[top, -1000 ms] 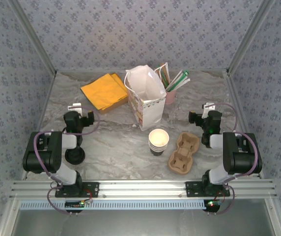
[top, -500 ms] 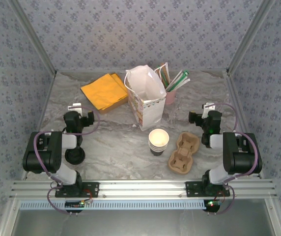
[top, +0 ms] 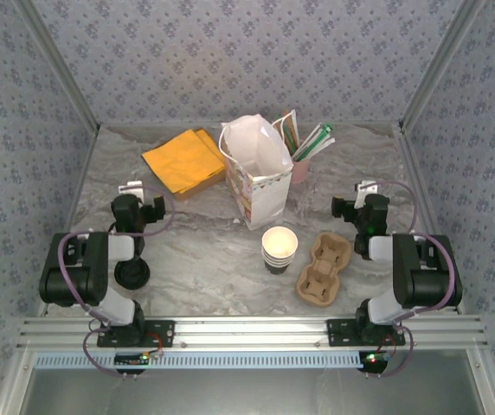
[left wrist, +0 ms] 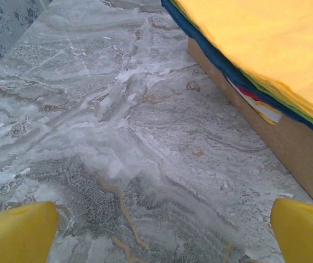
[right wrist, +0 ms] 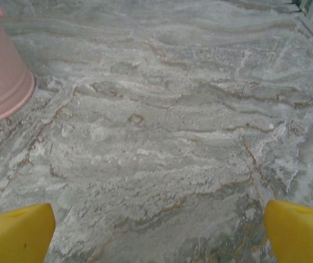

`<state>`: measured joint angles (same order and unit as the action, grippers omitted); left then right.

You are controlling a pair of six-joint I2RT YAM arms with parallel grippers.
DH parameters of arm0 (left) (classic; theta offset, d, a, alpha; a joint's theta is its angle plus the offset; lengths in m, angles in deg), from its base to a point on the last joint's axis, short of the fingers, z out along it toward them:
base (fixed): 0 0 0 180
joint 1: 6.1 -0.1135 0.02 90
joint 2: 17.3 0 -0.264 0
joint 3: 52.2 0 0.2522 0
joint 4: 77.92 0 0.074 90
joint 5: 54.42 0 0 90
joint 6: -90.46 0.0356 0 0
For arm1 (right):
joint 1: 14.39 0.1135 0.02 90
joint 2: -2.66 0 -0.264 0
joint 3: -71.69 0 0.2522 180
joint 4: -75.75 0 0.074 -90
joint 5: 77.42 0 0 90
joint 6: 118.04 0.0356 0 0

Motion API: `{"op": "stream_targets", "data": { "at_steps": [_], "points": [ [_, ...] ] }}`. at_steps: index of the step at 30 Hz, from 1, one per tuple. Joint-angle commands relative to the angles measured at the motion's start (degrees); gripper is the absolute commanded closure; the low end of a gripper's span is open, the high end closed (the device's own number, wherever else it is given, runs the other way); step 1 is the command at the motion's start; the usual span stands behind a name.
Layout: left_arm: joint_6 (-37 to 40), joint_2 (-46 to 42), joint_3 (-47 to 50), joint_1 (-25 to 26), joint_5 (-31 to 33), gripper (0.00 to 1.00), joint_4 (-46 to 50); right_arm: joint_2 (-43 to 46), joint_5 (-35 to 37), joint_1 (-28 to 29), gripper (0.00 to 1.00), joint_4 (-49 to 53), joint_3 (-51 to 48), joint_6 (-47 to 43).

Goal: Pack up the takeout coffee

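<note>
The grey veined tabletop (top: 204, 251) looks like matt, chalky stone. The small cream-white paper cup with dark rings (top: 279, 248) is smooth paper. The brown two-cup carrier (top: 323, 269) is rough moulded cardboard. The stack of yellow sheets (left wrist: 266, 49) looks soft and fibrous. The pink cup (right wrist: 0, 71) is smooth and matt.

Black arms (top: 74, 272), purple cables (top: 60, 258), yellow fingers (left wrist: 17, 233).

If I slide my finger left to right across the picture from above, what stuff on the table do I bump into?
yellow napkins → takeout coffee cup → cardboard cup carrier
</note>
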<state>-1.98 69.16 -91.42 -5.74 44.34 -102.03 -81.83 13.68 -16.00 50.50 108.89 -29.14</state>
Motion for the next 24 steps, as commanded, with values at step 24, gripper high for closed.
{"op": "stream_targets", "data": {
  "at_steps": [24],
  "points": [
    [-32.20,-29.88,-33.86,16.34,-1.26,0.00,76.37,20.15,-4.66,-0.68,0.00,71.39,36.22,33.83]
  ]
}}
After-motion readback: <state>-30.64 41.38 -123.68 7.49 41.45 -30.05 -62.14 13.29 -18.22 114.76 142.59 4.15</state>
